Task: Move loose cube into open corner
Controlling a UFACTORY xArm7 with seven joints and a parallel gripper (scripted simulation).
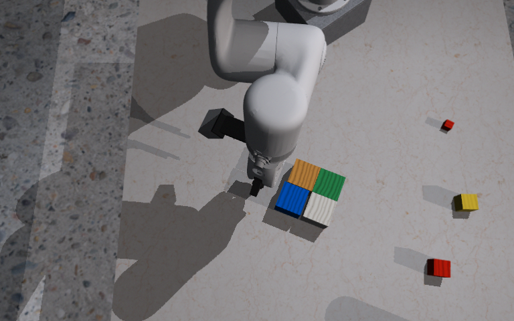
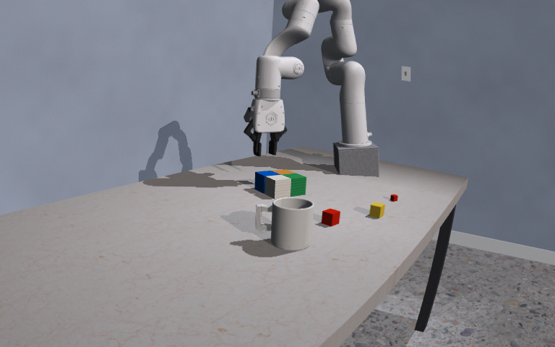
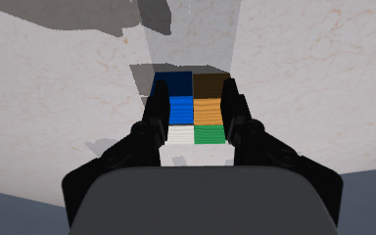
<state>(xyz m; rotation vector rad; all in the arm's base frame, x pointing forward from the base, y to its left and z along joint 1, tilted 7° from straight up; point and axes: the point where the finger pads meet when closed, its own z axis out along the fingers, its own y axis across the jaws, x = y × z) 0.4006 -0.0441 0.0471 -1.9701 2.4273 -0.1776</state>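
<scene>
Four ribbed cubes stand in a two-by-two square: orange point(image 1: 303, 174) point(image 2: 284, 171) point(image 3: 208, 112), green point(image 1: 329, 184) point(image 2: 298, 185) point(image 3: 210, 134), blue point(image 1: 292, 199) point(image 2: 266, 173) point(image 3: 181, 111) and white point(image 1: 319, 208) point(image 2: 282, 186) point(image 3: 180, 134). The orange cube touches green and blue. In the top view a thin dark line, wider at the front, runs between blue and white; whether those faces are flush I cannot tell. My gripper point(image 2: 265, 150) point(image 3: 195, 92) is partly open and empty. It hangs above the table, beside the blue and orange side of the square.
A small red cube point(image 1: 447, 124) point(image 2: 394, 197), a yellow cube point(image 1: 466, 202) point(image 2: 376, 210) and a larger red cube point(image 1: 439, 267) point(image 2: 330, 217) lie apart from the square. A grey-white mug point(image 2: 293, 228) stands in front in the exterior view. The arm's base block point(image 2: 356, 161) is behind.
</scene>
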